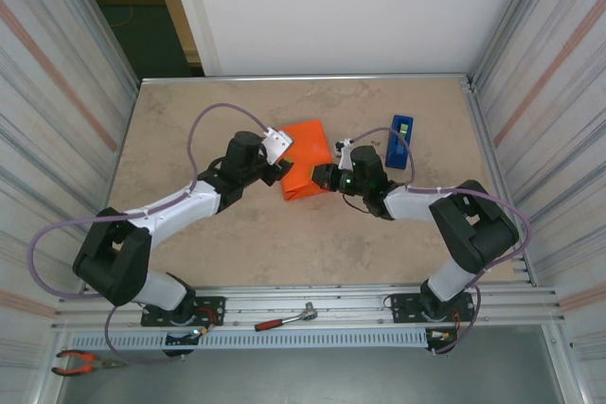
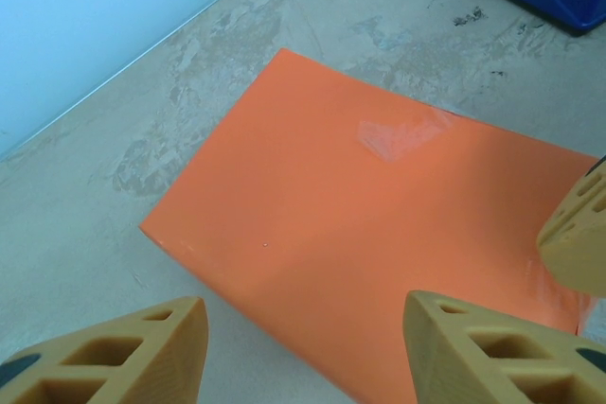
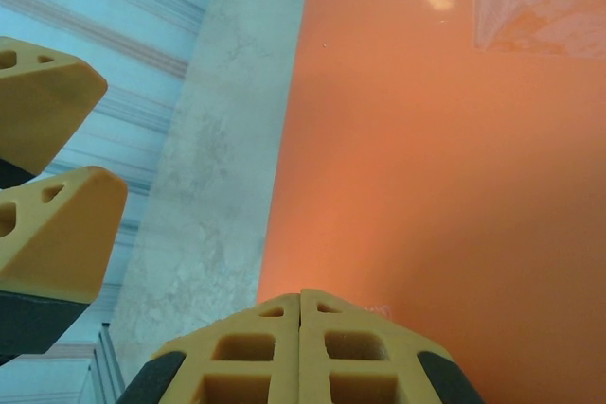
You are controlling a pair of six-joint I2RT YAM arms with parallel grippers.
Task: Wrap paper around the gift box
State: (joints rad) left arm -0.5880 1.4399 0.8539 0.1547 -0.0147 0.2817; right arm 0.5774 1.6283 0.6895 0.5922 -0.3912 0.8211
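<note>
The paper (image 1: pixel 305 169), smooth bright orange with a clear tape strip (image 2: pixel 398 134) on top, is folded into a flat parcel, presumably around the gift box. It lies just left of the blue tape dispenser (image 1: pixel 400 141), its long axis roughly parallel to the dispenser's. The right gripper (image 3: pixel 301 328), jaws pressed together on nothing, sits at the parcel's dispenser-side end, seemingly pinning it. The left gripper (image 2: pixel 301 328), jaws apart and empty, hovers over the corner away from the dispenser.

Glossy smooth orange paper (image 2: pixel 312 234), matt mottled table (image 1: pixel 284 243)
</note>
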